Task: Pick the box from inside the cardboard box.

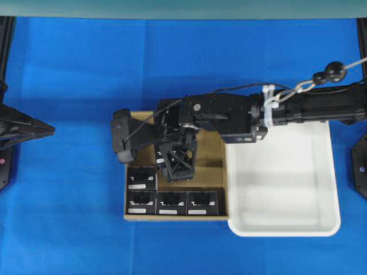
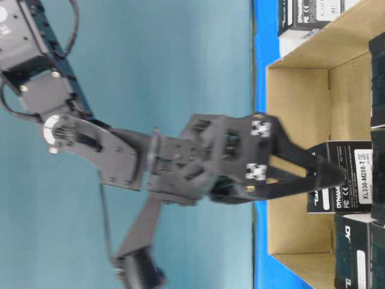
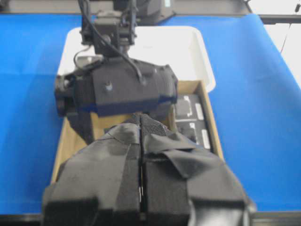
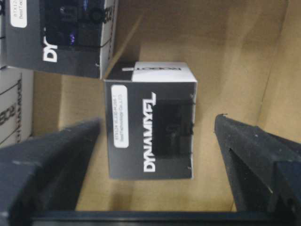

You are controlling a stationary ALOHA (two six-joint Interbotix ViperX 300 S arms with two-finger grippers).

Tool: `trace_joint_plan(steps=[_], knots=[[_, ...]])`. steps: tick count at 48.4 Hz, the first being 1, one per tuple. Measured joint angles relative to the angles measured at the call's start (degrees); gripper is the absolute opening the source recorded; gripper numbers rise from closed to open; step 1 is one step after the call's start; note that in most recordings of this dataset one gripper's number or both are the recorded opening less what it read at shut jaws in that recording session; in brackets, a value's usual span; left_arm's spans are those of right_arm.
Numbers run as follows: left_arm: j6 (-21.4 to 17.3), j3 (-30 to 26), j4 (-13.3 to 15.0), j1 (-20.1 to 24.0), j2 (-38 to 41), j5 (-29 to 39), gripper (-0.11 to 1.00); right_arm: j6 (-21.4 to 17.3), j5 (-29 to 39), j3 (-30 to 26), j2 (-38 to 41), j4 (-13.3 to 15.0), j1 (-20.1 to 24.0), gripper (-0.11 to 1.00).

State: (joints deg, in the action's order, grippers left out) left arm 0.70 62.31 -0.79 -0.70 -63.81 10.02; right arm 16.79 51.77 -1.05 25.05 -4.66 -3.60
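The cardboard box lies at the middle of the table, a shallow brown carton with a tan floor. In the right wrist view one black box with white lettering and a small white label stands on that floor. My right gripper is open around it, one finger on each side, with gaps to the box. From table level the right gripper straddles this box. From overhead the right gripper mostly covers it. My left gripper is shut and empty at the far left; in its own view the left gripper points toward the carton.
Several more black boxes line the carton's front and left sides, and one stands close to the straddled box. A white plastic tray sits against the carton's right side. The right arm reaches in over the tray's back edge.
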Motion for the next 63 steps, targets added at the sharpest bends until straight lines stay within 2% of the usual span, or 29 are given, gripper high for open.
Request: trace_joint_plan(steps=[63], knots=[[0.09,0.0,-0.09,-0.09,0.09,0.0,-0.07,-1.76,-4.39,2.99,0.97,-0.18,0.53,0.97]])
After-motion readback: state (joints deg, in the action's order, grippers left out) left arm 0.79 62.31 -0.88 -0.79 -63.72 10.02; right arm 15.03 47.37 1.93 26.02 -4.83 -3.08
